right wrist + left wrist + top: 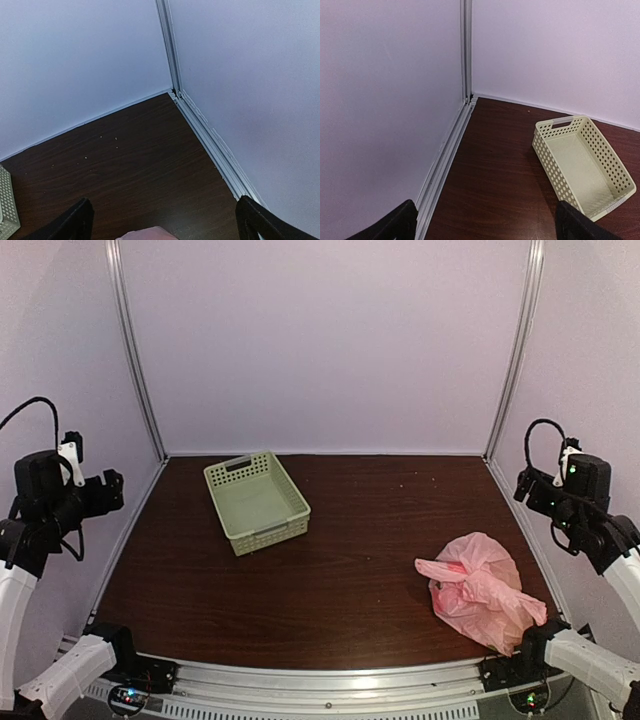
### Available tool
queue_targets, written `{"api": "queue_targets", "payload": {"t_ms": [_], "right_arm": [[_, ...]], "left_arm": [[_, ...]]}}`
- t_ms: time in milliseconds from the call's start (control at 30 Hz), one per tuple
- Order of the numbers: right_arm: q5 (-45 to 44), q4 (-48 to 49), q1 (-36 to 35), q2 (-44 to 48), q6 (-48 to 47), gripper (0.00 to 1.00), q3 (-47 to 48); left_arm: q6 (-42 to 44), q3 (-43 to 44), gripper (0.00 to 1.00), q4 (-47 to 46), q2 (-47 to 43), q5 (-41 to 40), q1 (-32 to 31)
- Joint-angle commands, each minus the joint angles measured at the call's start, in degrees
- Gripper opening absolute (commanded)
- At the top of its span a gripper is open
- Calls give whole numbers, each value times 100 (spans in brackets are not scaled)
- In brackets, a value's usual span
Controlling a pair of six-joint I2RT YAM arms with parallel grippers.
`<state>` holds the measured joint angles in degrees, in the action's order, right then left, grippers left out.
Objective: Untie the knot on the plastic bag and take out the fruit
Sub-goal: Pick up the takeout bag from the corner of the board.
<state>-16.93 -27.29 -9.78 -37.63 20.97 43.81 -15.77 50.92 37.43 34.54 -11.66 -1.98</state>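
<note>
Lying near-right, the plastic bag (pixel 478 590) sits below the spread right gripper (pixel 165 229) — far nearer than the left gripper (pixel 482 229), also spread.

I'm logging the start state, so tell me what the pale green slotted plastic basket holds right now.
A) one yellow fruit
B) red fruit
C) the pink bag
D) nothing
D: the pale green slotted plastic basket shows only its bare floor in the top and left wrist views, and the translucent pink plastic bag lies apart from it on the dark wooden table.
</note>
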Motion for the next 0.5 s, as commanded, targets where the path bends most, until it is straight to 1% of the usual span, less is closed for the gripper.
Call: {"api": "queue_targets", "payload": {"t_ms": [0, 200, 367, 467], "right_arm": [[199, -270, -24, 124, -71, 100, 187], [404, -462, -24, 89, 64, 100, 308], [496, -930, -24, 107, 84, 100, 517], [1069, -1257, -24, -83, 10, 100, 710]], "left_arm": [[41, -194, 98, -2, -10, 55, 4], [39, -434, 97, -203, -70, -24, 4], [136, -545, 98, -333, -52, 373, 5], [167, -611, 98, -424, -68, 507, 6]]}}
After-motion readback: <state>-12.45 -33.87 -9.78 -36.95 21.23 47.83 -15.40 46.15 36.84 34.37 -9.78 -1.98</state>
